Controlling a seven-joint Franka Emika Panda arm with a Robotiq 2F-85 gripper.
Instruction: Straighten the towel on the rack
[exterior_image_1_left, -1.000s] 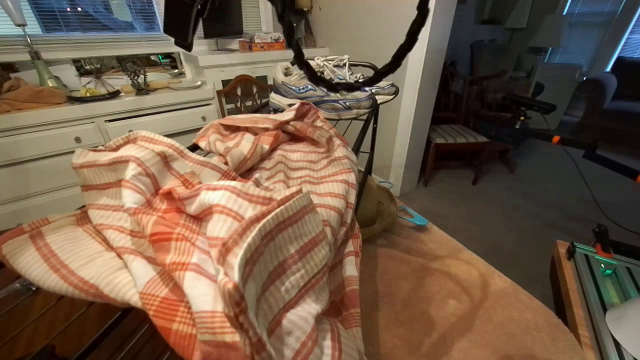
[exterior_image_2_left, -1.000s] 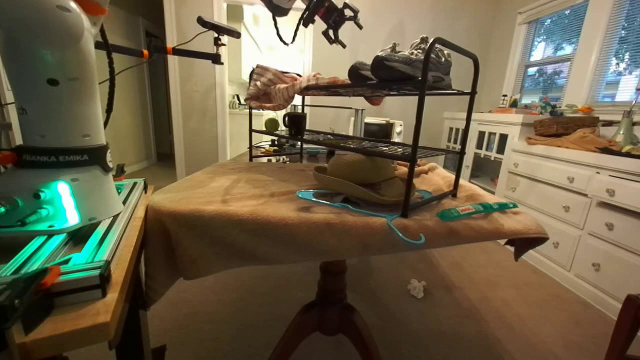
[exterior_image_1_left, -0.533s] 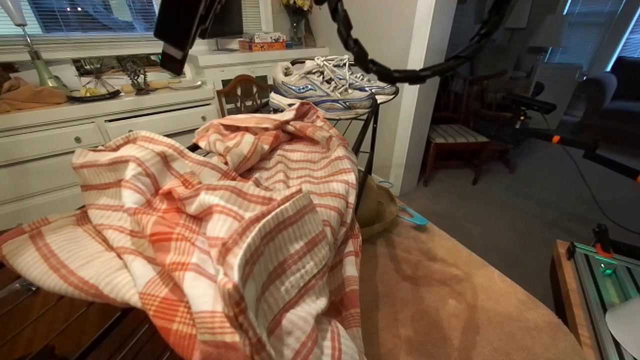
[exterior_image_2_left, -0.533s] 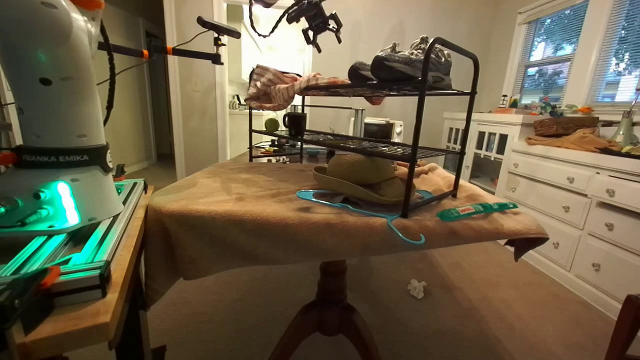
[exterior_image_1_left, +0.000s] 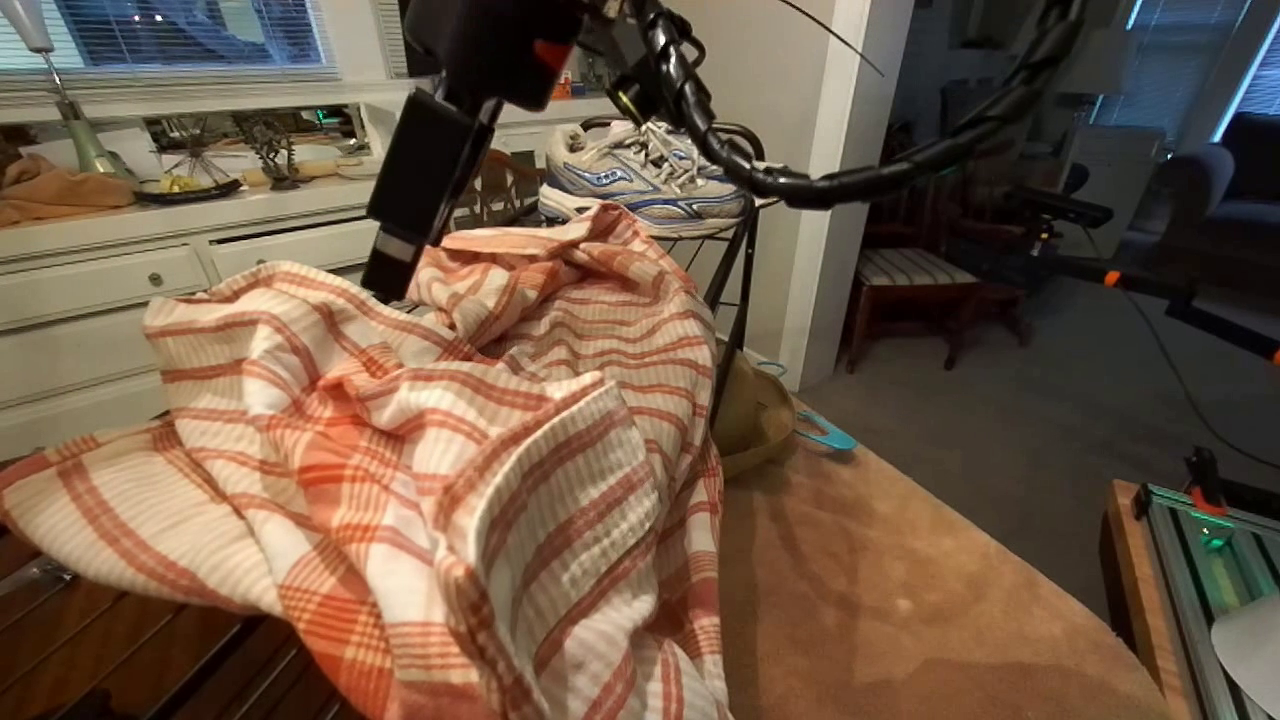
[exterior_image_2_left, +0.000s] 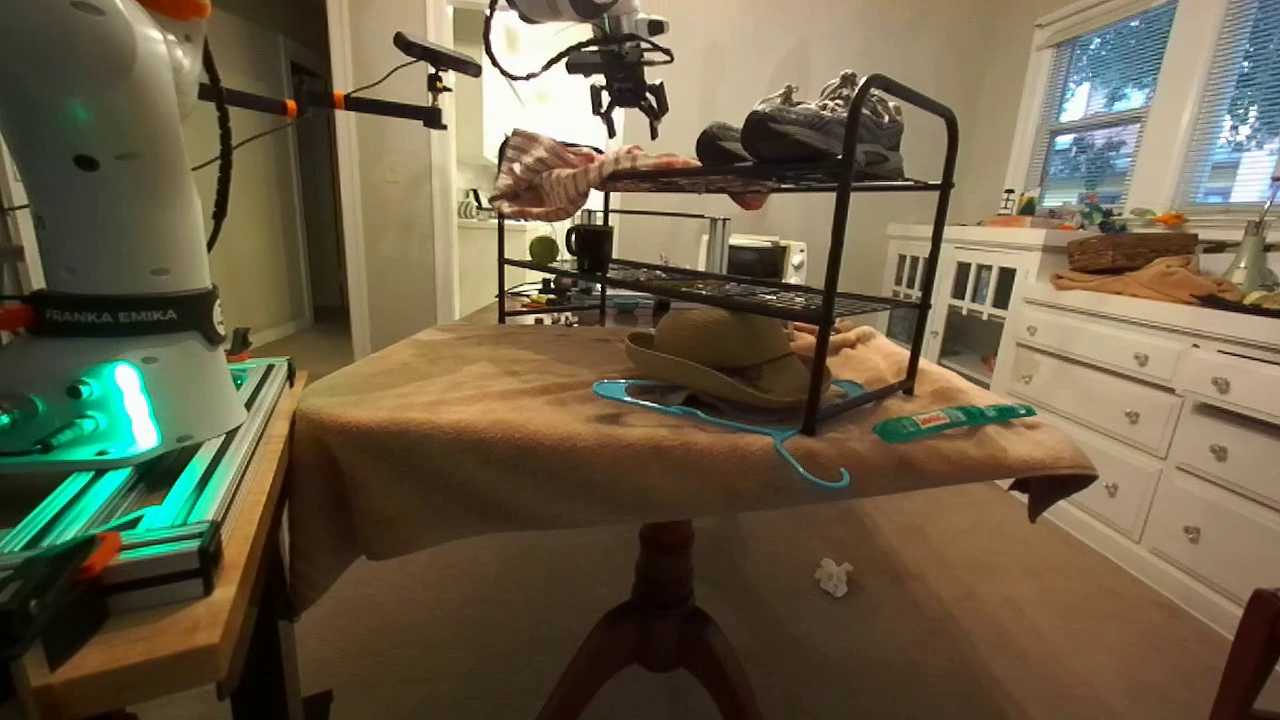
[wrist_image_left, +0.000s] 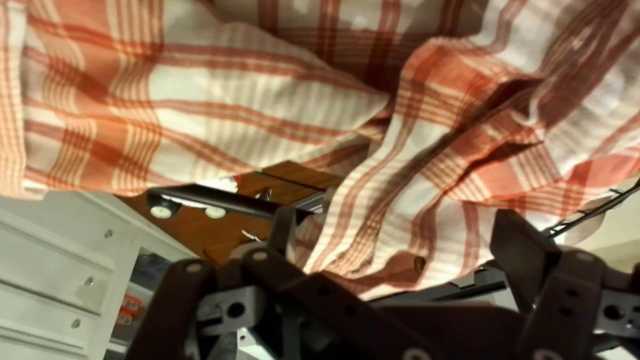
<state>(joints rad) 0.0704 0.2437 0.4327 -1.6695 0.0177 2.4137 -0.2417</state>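
Orange-red and cream plaid, a rumpled towel (exterior_image_1_left: 430, 440) drapes the top of a dark wire rack (exterior_image_2_left: 828, 290), a robot's gripper (exterior_image_2_left: 632, 128) hanging above.
In an exterior view, the folds spread near running shoes (exterior_image_1_left: 640, 195) on the same rack. In an exterior view, the gripper's jaws stand wide apart above the rack's top; a dark mug (exterior_image_2_left: 592, 248) sits lower on the rack, a brimmed hat (exterior_image_2_left: 715, 345) beneath on the covered table (exterior_image_2_left: 450, 400). In the wrist view, plaid folds show beyond the widely spread fingers (wrist_image_left: 520, 255).

My 2 fingers (wrist_image_left: 525, 260) show nearly black; in an exterior view a doorway (exterior_image_2_left: 540, 110) glares washed-out white.
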